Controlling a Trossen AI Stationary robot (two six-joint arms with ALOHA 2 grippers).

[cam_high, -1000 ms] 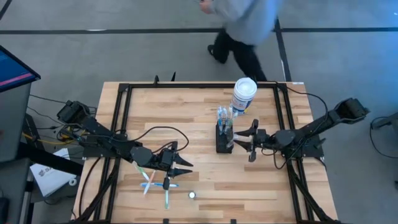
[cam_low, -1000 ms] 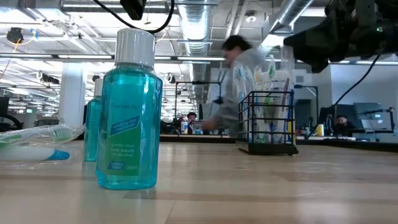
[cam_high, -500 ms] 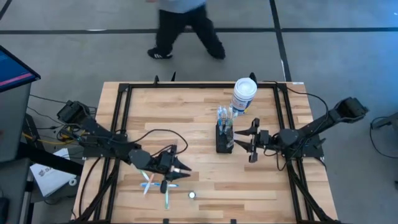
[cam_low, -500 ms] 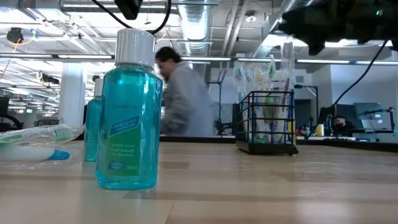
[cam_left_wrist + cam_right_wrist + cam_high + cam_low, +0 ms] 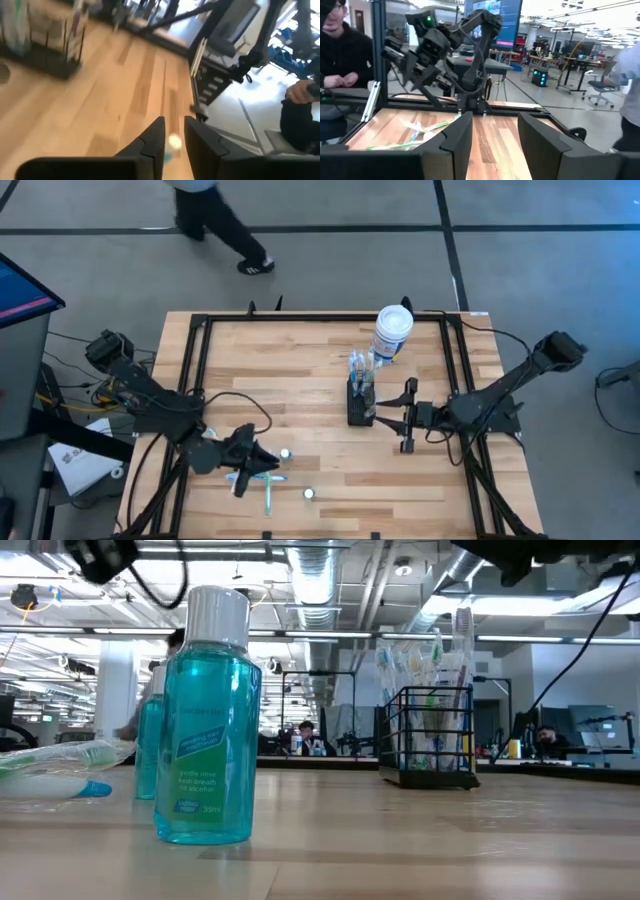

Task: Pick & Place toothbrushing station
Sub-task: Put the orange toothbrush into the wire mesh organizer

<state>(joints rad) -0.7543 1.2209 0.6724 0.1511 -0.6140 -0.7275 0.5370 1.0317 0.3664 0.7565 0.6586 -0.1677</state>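
Right tool (image 5: 404, 416) sits just beside the toothbrushing station (image 5: 360, 402) at its 3 o'clock side, fingers spread wide and holding nothing; its wrist view shows a broad gap between the two dark fingers (image 5: 457, 137). Compared with a second ago it has drawn slightly away from the caddy, and its fingers stand as far apart as before, still pointing at the wire frame. My reading is that the grasp is not yet made, so the pick is barely begun.

Left tool (image 5: 252, 457) hangs high at about 7 o'clock on the table (image 5: 300, 360), over the loose toothbrushes (image 5: 262, 480). It has swung back toward the table's near-left edge over the last second, and its fingers (image 5: 152, 142) are parted only by a narrow slot, gripping nothing.

Nearest the low camera stands a blue mouthwash bottle (image 5: 208, 720); farther off, the caddy (image 5: 430, 735) stays upright with brushes in it, unmoved.

Beyond it, at about 1 o'clock on the table, the white canister (image 5: 391, 333) stands apart from the caddy.

Past the far edge, a person (image 5: 215, 220) has walked from right to left across the floor.
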